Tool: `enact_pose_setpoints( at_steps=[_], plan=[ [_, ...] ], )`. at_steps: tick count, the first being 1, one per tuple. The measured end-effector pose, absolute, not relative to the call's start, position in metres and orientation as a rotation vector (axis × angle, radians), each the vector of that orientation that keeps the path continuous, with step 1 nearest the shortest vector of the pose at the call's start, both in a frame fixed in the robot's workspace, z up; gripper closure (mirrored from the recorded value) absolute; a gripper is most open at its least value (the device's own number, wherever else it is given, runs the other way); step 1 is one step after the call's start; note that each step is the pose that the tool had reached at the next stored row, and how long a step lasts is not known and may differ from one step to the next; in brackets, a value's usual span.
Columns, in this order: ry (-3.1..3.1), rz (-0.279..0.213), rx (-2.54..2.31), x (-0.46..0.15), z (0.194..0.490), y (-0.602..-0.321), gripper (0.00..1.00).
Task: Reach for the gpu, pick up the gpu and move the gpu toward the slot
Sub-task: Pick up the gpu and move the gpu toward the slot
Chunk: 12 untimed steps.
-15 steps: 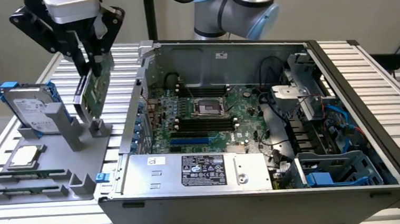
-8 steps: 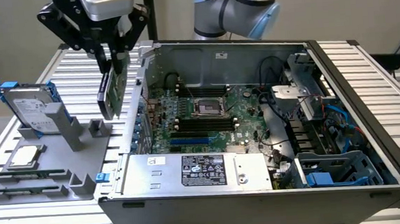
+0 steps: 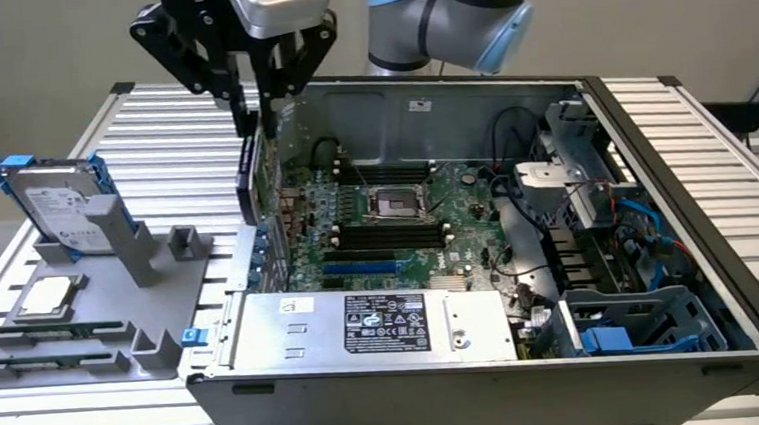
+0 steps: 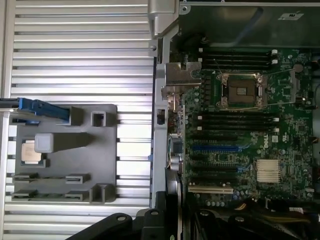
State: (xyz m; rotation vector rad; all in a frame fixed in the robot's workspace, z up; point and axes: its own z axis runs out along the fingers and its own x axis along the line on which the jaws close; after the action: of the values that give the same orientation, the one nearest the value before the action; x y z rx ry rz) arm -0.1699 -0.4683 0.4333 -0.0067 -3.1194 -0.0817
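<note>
Above case wall, gripper clamps gpu.

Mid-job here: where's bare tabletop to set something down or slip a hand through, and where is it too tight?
Bare slatted table lies behind the grey fixture, between the hard drive and the computer case, and again past the case on the exterior view's right. Crowded: the fixture's slots, the strip between fixture and case, and the case wall where the gripper hangs with the gpu.
</note>
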Motion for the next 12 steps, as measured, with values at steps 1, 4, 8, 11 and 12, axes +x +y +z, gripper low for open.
enact_pose_setpoints(
  at_steps=[1,4,8,11,12],
  plan=[
    [-3.118,-0.082,-0.007,-0.165,0.433,-0.468,0.74],
    [-3.114,-0.082,-0.007,-0.152,0.433,-0.468,0.74],
    [-3.109,-0.078,-0.007,-0.134,0.430,-0.468,0.74],
    [-3.106,-0.073,-0.007,-0.120,0.427,-0.468,0.74],
    [-3.105,-0.071,-0.007,-0.116,0.426,-0.468,0.74]
  ],
)
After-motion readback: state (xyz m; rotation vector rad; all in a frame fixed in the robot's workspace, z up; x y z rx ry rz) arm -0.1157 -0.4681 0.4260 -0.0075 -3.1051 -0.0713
